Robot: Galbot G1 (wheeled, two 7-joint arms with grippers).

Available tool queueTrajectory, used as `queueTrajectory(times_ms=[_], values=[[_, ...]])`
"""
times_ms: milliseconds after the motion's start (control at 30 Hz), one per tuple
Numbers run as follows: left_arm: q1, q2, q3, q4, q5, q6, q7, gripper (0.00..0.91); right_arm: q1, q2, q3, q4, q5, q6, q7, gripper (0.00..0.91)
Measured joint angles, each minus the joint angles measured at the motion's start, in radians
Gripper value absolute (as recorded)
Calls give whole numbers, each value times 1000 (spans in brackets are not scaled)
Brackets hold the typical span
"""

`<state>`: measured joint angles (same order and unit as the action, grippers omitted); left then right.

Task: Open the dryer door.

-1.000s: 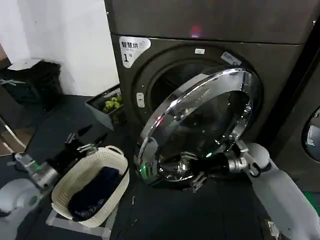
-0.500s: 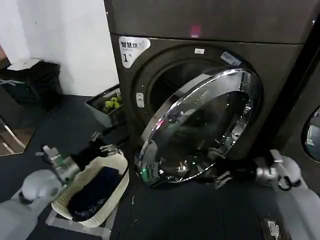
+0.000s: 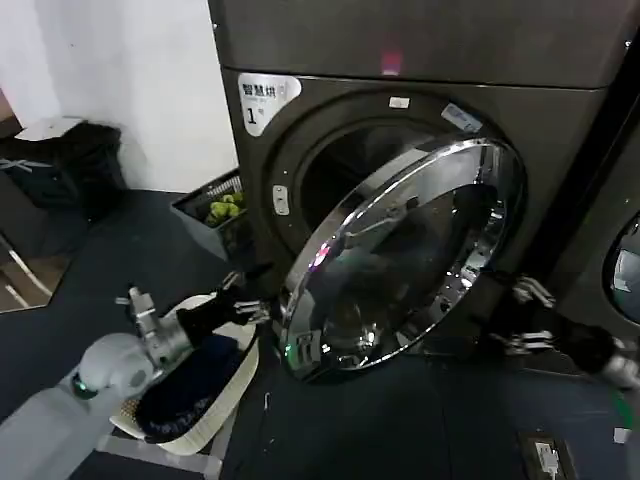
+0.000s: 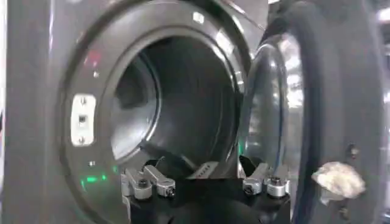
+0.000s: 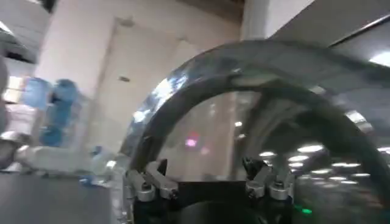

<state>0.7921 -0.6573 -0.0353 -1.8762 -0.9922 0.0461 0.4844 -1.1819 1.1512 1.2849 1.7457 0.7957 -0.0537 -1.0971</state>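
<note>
The dark grey dryer (image 3: 560, 120) carries a white "1" label (image 3: 265, 100). Its chrome-rimmed dryer door (image 3: 400, 260) stands partly swung out, with the free edge low on the left. My left gripper (image 3: 255, 297) is open just left of that free edge, above the basket. In the left wrist view it (image 4: 204, 173) faces the open drum (image 4: 183, 109), the dryer door (image 4: 317, 109) beside it. My right gripper (image 3: 510, 315) is open near the door's lower right rim, holding nothing. In the right wrist view it (image 5: 207, 173) faces the curved dryer door (image 5: 244, 122).
A cream laundry basket (image 3: 245, 368) with dark clothes sits on the floor under my left arm. A grey crate (image 3: 205, 225) stands beside the dryer at the wall. Another machine's round door (image 3: 625, 265) shows at the right edge. A black bin (image 3: 70, 165) is far left.
My left arm has reached right, from over the basket up to the door's free edge. My right gripper has pulled back right, away from the door's lower front.
</note>
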Motion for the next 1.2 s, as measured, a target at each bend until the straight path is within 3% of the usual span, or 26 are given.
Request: queueTrajectory(times_ms=[200, 467, 667, 900, 1200], values=[[-48, -3, 76, 1, -7, -7, 14, 907, -42, 0, 143, 48, 20, 1, 250, 907], [-119, -19, 177, -5, -23, -10, 22, 907, -69, -42, 265, 68, -50, -8, 525, 907], [-178, -46, 262, -5, -23, -18, 21, 907, -100, -86, 345, 68, -146, -111, 693, 907], [-261, -98, 372, 15, -50, -17, 19, 907, -155, -114, 439, 82, -135, -204, 795, 907], [-365, -194, 500, 59, -86, -7, 6, 907, -214, -133, 532, 87, -166, -235, 861, 907]])
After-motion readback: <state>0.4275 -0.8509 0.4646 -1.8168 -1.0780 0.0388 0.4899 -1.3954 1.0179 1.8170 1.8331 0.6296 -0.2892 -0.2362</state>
